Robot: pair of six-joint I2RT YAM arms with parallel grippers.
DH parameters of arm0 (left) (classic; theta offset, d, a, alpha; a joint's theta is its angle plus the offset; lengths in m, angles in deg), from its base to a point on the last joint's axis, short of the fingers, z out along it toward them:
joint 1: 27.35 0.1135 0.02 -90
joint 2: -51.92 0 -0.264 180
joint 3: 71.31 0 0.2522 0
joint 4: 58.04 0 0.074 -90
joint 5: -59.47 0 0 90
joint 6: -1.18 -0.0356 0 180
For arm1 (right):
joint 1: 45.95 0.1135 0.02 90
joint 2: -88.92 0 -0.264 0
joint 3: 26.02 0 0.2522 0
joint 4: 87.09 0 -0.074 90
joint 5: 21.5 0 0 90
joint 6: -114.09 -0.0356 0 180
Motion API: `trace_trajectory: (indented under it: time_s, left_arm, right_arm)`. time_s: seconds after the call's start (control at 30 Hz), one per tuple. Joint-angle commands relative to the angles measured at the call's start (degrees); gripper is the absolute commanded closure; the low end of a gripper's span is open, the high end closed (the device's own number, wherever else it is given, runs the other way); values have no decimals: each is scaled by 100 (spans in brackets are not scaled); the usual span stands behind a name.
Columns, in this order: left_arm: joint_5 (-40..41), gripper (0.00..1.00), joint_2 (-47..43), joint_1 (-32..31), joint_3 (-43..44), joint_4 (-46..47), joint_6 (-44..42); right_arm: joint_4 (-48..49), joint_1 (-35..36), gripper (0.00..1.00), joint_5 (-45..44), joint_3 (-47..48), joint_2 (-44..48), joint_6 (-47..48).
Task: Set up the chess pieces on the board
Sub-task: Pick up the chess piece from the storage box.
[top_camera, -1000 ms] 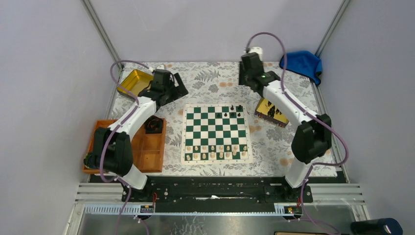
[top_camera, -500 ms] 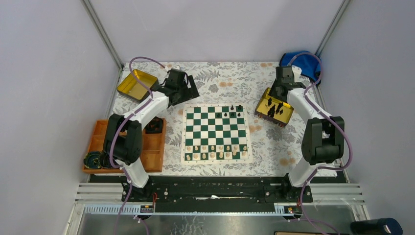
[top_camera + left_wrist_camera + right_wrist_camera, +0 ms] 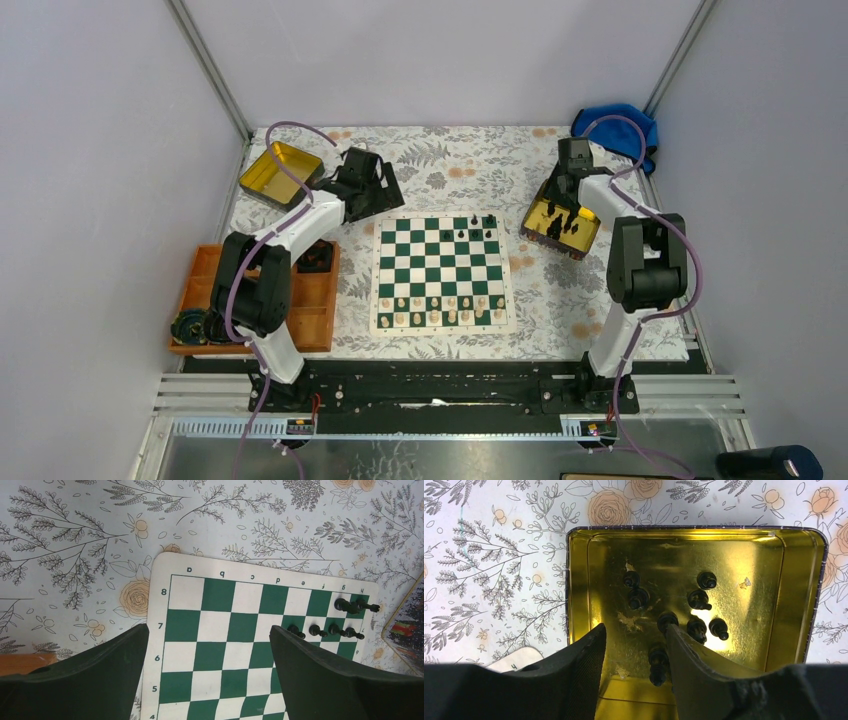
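The board [image 3: 377, 275] lies mid-table, green and white with a cream border [image 3: 159, 630]. Black chess pieces [image 3: 474, 222] stand at its far right corner, with a short row of pawns [image 3: 315, 630] in front of them. Several more black pieces [image 3: 698, 600] stand in a gold tin [image 3: 764, 580] right of the board. My right gripper [image 3: 636, 635] hangs open above this tin [image 3: 585, 232]. One standing piece [image 3: 658, 662] sits between the fingers, close to the right one. My left gripper [image 3: 208, 630] is wide open and empty above the board's far left corner.
Cream pieces [image 3: 440, 308] fill the board's two near rows. An empty gold tin [image 3: 272, 170] sits at the back left. An orange compartment tray [image 3: 310, 310] lies at the left and a blue cloth [image 3: 618, 125] at the back right corner.
My right arm swung from behind the board to the right and came down over the gold tin. My left gripper shifted a little right, toward the board's far left corner.
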Motion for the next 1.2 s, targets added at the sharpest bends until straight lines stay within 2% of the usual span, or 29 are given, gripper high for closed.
trace_trajectory:
  time_s: [0.0, 0.37, 1.17]
  left_arm:
    - [157, 1, 59, -18, -29, 1, -115]
    - [191, 1, 202, -18, 37, -48, -132]
    - [126, 1, 486, 96, 241, -70, -180]
  right_arm:
    - [172, -62, 47, 86, 341, -105, -93]
    - [165, -152, 56, 206, 667, -509, -79]
    - [117, -172, 63, 356, 706, -776, -59]
